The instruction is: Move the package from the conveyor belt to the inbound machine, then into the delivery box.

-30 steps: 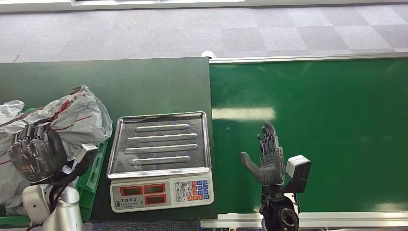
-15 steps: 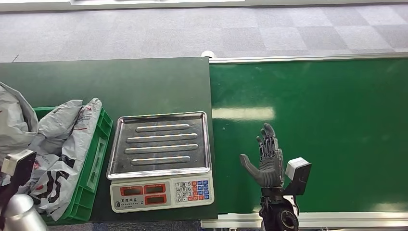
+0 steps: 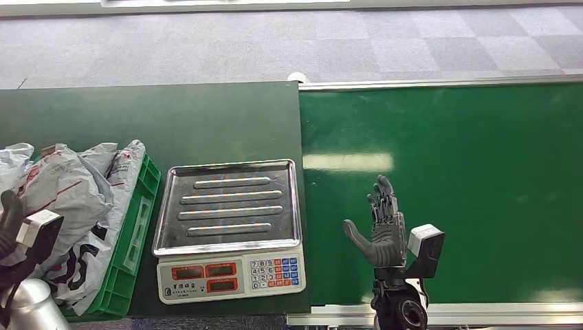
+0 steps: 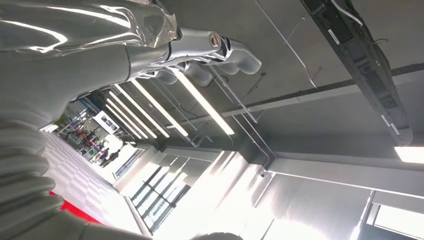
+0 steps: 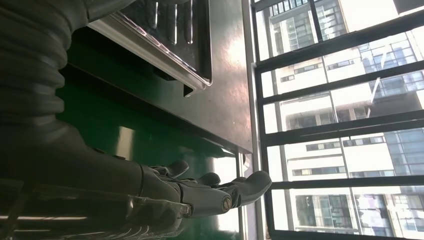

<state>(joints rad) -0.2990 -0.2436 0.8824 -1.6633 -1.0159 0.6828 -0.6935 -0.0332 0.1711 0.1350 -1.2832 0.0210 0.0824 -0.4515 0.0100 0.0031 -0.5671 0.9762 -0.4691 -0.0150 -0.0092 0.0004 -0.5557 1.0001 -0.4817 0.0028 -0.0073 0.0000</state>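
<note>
Dark grey robot hand (image 3: 382,230), ribbed grey wrist cover, silver arm.

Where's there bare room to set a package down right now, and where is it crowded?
The scale's steel tray is bare. The conveyor belt is bare apart from the right hand open over its near edge. The dark tabletop behind the scale is free. The green crate at left is crowded, heaped with grey mail bags.

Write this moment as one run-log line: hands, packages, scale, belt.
right robot hand: open over belt | left robot hand: open, raised above green crate | scale: bare
</note>
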